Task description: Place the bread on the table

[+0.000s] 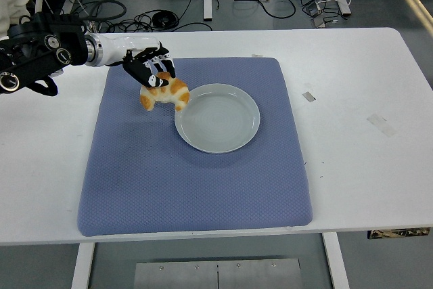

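Note:
A golden-brown croissant-shaped bread (166,95) hangs over the blue mat (196,181), just left of the grey plate (218,118). My left hand (150,70) grips it from above, black fingers curled around its top. The arm reaches in from the upper left edge. The plate holds nothing. The right arm is out of view.
The white table (358,113) extends beyond the mat on all sides. Small tape marks (308,96) lie on the table right of the mat. Cables and table legs are on the floor behind.

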Controlling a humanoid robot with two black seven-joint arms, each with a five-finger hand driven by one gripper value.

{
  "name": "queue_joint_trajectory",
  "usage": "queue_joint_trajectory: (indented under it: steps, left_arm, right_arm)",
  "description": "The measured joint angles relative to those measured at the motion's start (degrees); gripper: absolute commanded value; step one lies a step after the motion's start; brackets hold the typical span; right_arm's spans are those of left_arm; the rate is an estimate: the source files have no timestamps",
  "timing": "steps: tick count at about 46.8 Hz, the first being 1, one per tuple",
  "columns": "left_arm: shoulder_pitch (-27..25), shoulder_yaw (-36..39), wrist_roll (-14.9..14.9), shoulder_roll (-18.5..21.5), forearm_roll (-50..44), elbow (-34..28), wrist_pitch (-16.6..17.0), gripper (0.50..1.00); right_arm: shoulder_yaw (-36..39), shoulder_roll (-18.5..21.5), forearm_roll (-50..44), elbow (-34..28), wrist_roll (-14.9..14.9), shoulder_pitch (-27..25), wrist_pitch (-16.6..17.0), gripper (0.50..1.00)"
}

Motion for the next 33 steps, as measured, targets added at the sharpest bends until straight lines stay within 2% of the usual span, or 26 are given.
queue_joint_trajectory:
  steps: [17, 33]
  left_arm:
    - [3.86, -2.94, -0.05, 3.51, 0.00, 0.00, 0.00, 0.500]
    - [5.75, -2.91, -0.62, 3.93, -0.22, 2.10, 0.06, 0.500]
  right_arm:
    - [0.00, 0.00, 0.00, 0.00, 0.00, 0.00, 0.01, 1.000]
    - [0.00, 0.00, 0.00, 0.00, 0.00, 0.00, 0.00, 1.000]
